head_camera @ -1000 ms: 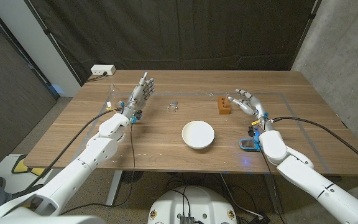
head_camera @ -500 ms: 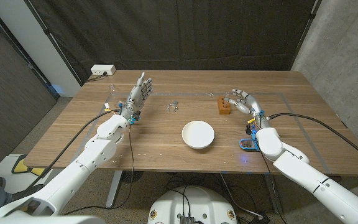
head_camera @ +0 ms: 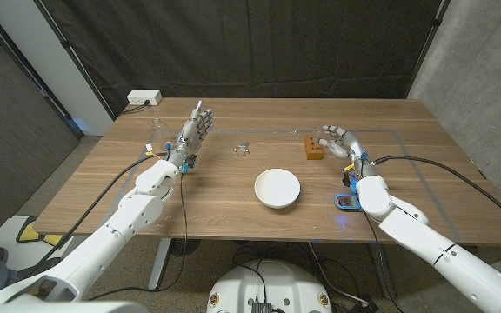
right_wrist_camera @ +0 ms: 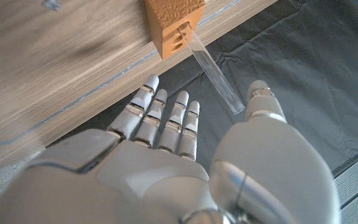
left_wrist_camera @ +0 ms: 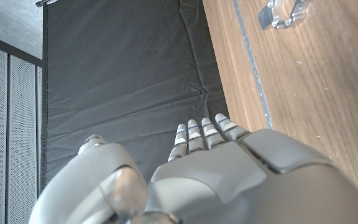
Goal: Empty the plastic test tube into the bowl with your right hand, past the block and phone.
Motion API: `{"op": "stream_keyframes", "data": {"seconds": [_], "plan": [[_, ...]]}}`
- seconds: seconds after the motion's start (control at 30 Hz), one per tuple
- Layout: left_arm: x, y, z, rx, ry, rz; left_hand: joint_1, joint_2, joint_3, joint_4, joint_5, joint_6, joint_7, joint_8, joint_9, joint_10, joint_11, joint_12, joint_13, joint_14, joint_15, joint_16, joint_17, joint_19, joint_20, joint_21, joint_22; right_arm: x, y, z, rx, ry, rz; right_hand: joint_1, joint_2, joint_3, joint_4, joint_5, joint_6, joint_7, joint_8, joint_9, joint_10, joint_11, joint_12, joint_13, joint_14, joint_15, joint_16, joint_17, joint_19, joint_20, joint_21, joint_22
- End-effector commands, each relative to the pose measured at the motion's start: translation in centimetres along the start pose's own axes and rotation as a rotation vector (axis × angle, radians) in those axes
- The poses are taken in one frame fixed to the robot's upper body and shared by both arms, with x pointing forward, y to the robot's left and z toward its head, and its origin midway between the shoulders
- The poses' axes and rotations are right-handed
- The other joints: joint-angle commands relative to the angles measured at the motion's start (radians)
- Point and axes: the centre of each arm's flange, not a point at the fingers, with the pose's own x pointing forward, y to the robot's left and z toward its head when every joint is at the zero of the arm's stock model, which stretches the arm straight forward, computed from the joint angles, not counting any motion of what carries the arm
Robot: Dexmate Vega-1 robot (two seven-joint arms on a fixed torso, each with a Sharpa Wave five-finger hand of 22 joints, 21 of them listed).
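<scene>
Plastic test tube [right_wrist_camera: 213, 71] stood tilted in the wooden block [head_camera: 313, 149], at two o'clock from the white bowl [head_camera: 277, 188]. Right hand [head_camera: 342, 142] beside it at three o'clock, fingers apart, empty; left hand [head_camera: 193, 132] likewise spread, holding nothing. Best to pinch the tube's upper end and lift along its slant, clear of block and phone [head_camera: 347, 202].

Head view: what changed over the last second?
The right hand moved left toward the wooden block and the test tube standing in it, fingers apart, holding nothing yet. The left hand, bowl and phone stayed put.
</scene>
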Motion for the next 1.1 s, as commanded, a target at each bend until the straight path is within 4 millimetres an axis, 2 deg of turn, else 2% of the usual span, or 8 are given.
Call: {"op": "stream_keyframes", "data": {"seconds": [0.03,0.4,0.67,0.93,1.1], "plan": [[0.2,0.0,0.1,0.003,0.005,0.003,-0.001,0.011,-0.009,0.003,0.003,0.01,-0.005,-0.001,0.004,0.004,0.003,0.001,0.001,0.0,-0.002,-0.002,0.004,-0.011,-0.008,-0.002,0.001,0.5,0.2,0.2,-0.022,0.0,-0.008,0.018,0.006,-0.004,0.005,0.006,0.058,-0.019,0.019,0.004,0.051,-0.015,0.015,0.003,0.037,-0.082,0.008,0.005,0.031,-0.09,0.011,0.005],[0.3,0.1,0.1,0.008,0.014,0.01,-0.002,0.013,-0.013,0.004,0.002,0.011,-0.008,-0.001,0.004,0.004,0.001,0.0,0.002,-0.003,-0.003,-0.003,0.004,-0.02,-0.005,-0.003,0.002,0.8,1.0,0.6,-0.039,-0.012,-0.02,0.03,0.015,-0.002,0.006,0.006,0.07,-0.023,0.018,0.005,0.083,-0.019,0.022,0.004,0.049,-0.074,0.004,0.006,0.032,-0.082,0.007,0.006],[0.3,0.2,0.0,0.007,0.019,0.013,-0.002,0.014,-0.016,0.004,0.002,0.014,-0.01,-0.001,0.004,0.006,0.0,0.0,0.002,-0.013,-0.005,-0.006,0.004,-0.041,0.005,-0.007,0.002,1.1,1.3,0.4,-0.035,-0.006,-0.029,0.049,0.017,-0.001,0.002,0.006,0.089,-0.04,0.021,0.006,0.112,-0.032,0.03,0.005,0.067,-0.078,0.004,0.006,0.039,-0.081,0.007,0.007],[0.5,0.2,-0.2,0.001,0.02,0.012,-0.003,0.015,-0.019,0.005,0.001,0.015,-0.013,-0.002,0.004,0.007,-0.001,0.0,0.002,-0.015,-0.007,-0.006,0.004,-0.051,0.009,-0.008,0.003,0.8,1.3,0.1,-0.029,0.012,-0.047,0.053,0.018,-0.009,0.008,0.004,0.149,-0.057,0.037,0.008,0.183,-0.037,0.051,0.006,0.071,-0.082,-0.005,0.007,0.043,-0.081,0.003,0.007],[0.7,0.1,-0.4,-0.002,0.021,0.009,-0.003,0.016,-0.021,0.005,0.001,0.017,-0.014,-0.002,0.004,0.008,-0.002,0.0,0.002,-0.017,-0.007,-0.005,0.004,-0.055,0.012,-0.007,0.003,0.9,1.4,0.3,-0.035,0.012,-0.046,0.055,0.019,-0.011,0.009,0.003,0.161,-0.063,0.04,0.009,0.198,-0.046,0.055,0.006,0.076,-0.08,-0.005,0.007,0.045,-0.08,0.002,0.008]]}}
